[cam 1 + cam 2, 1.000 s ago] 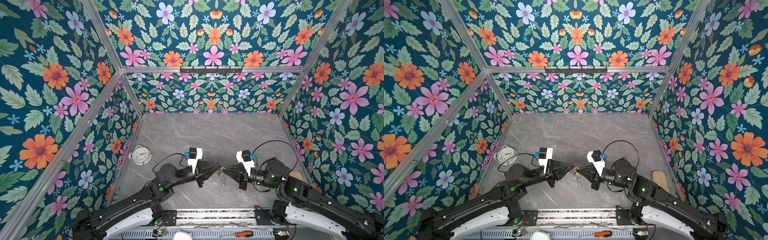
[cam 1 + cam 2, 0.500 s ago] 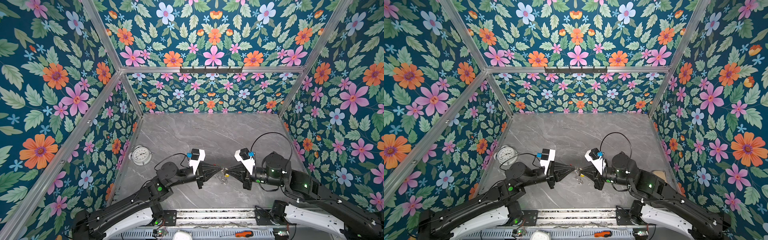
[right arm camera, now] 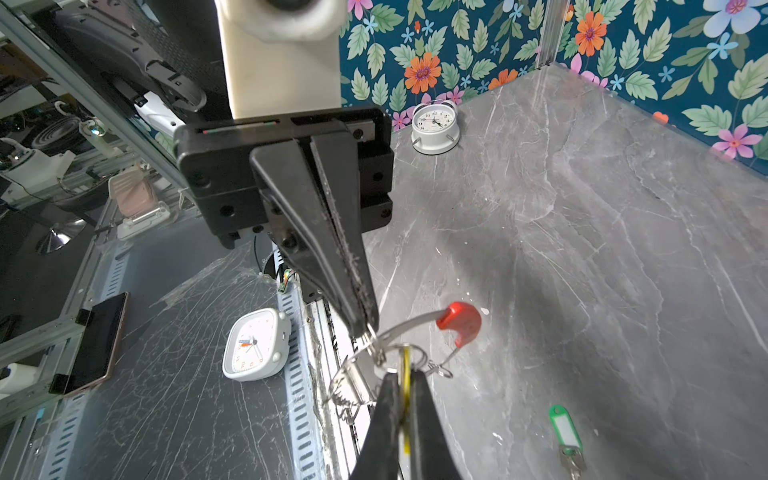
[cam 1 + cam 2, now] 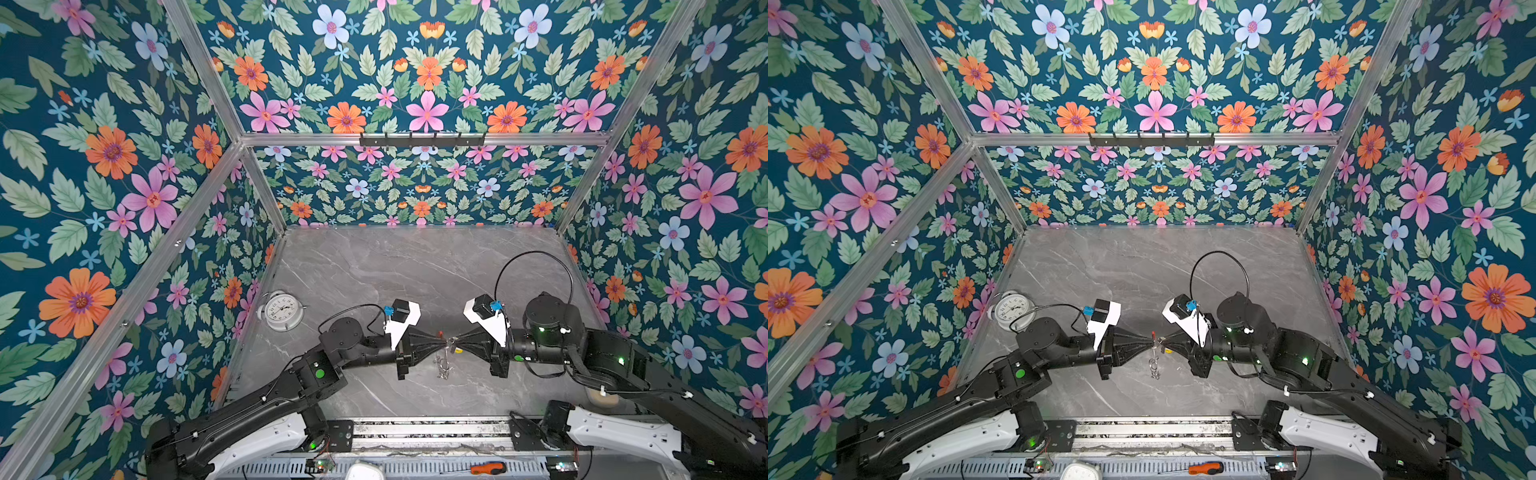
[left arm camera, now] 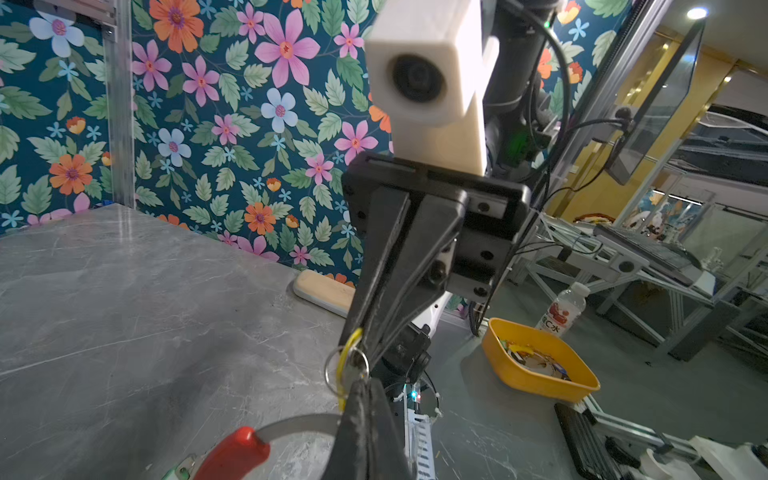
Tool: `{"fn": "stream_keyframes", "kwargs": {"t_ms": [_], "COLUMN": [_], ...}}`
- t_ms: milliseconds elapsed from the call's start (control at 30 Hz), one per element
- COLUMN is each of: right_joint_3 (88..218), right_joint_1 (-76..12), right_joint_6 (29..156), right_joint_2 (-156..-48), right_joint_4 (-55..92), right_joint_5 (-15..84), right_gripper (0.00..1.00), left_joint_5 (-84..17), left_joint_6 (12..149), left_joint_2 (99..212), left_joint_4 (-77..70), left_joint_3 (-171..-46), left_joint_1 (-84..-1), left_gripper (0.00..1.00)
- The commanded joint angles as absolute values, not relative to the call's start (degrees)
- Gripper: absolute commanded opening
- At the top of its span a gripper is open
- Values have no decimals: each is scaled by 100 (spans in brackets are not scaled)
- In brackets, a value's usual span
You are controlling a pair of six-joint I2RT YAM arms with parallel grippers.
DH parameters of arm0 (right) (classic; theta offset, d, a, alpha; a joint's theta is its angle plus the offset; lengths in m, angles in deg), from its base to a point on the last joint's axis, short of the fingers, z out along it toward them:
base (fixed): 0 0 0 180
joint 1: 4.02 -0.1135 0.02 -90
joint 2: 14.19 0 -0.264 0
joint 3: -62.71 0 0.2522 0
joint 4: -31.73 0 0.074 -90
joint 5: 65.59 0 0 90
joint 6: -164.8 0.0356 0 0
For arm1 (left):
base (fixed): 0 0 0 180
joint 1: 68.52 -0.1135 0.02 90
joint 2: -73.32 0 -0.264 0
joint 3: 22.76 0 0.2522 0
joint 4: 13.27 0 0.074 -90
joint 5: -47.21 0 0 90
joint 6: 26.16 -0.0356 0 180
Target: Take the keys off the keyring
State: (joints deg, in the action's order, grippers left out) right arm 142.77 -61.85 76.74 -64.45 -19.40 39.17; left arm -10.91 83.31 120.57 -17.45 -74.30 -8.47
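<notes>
High over the table's front middle, the keyring [image 4: 444,362] hangs between my two gripper tips, which meet nose to nose. Its red section [image 3: 459,322] and grey band [image 5: 299,424] curve away from my left gripper [image 5: 362,384], which is shut on the ring's rim by a small silver split ring [image 5: 332,370]. My right gripper [image 3: 405,376] is shut on the yellow head of one of the keys [image 3: 406,365]. The green-headed key [image 3: 564,432] lies loose on the table close to the right gripper; both top views hide it. Several split rings [image 4: 1155,368] dangle below.
A white round alarm clock [image 4: 283,311] stands by the left wall. A pale flat block [image 5: 322,291] lies at the table's right edge. Off the front edge are a square white clock [image 3: 255,345], an orange-handled screwdriver [image 4: 486,468] and a yellow bin [image 5: 536,365].
The right arm's wrist has rolled and its elbow has lifted a little. Both grippers stay shut at the keyring, and the meeting point has barely shifted.
</notes>
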Motion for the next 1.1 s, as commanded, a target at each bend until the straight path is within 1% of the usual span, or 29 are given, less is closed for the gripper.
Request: {"fn": "stream_keyframes", "kwargs": {"t_ms": [0, 500, 700, 1067], "right_joint_3": [14435, 14534, 14400, 14265], "right_joint_1": [-6122, -5785, -5384, -5280], "right_joint_6": [7392, 7229, 7262, 7203], "right_joint_2": [-6524, -6674, -6710, -6833], "right_joint_4": [-2152, -2148, -2040, -1965], "right_joint_5": [4024, 4586, 5165, 5608], "right_gripper": [0, 0, 0, 0], "left_joint_5": [-751, -169, 34, 319], "left_joint_6": [8212, 8226, 8275, 8451], "left_joint_2": [12100, 12253, 12298, 12250], "left_joint_4": [-1647, -1718, -1830, -2287], "left_joint_3": [-7528, -7582, -7589, -7501], "left_joint_1": [-841, -849, -843, -848], "left_gripper": [0, 0, 0, 0]}}
